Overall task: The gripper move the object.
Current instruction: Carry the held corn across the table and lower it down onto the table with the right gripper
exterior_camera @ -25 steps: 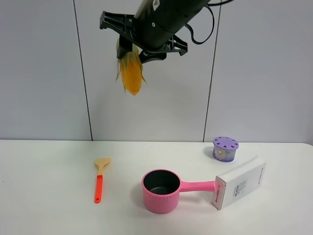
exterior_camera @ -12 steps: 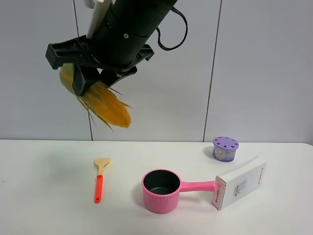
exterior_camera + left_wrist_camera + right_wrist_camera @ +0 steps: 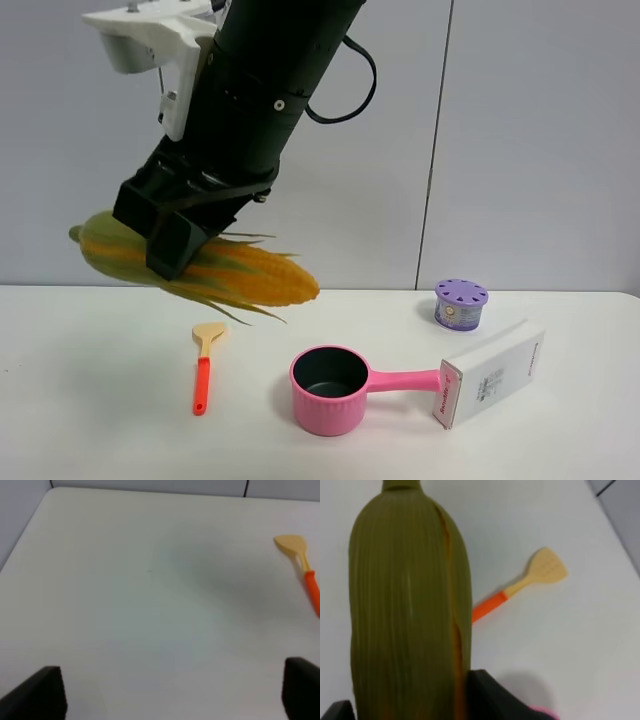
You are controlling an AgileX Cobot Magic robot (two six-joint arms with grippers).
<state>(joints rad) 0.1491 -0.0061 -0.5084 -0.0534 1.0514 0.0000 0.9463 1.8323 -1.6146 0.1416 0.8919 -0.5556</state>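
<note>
The corn cob [image 3: 250, 275], yellow-orange with green husk, hangs nearly level in the air above the left half of the table, its tip pointing right. My right gripper [image 3: 180, 235], on a thick black arm with a white camera box, is shut on the corn's husk end. In the right wrist view the corn [image 3: 405, 605] fills the left half of the frame between the black fingers [image 3: 490, 695]. My left gripper [image 3: 175, 690] is open and empty above bare table; only its two black fingertips show.
An orange-handled wooden spatula [image 3: 204, 365] lies on the white table [image 3: 90, 400], below the corn. A pink saucepan [image 3: 330, 390] stands at front centre, its handle touching a white box [image 3: 490, 372]. A purple tin [image 3: 461, 303] stands at back right.
My right arm has swung left and down with the corn. The corn has turned from hanging tip-down to lying nearly level, closer to the table.
</note>
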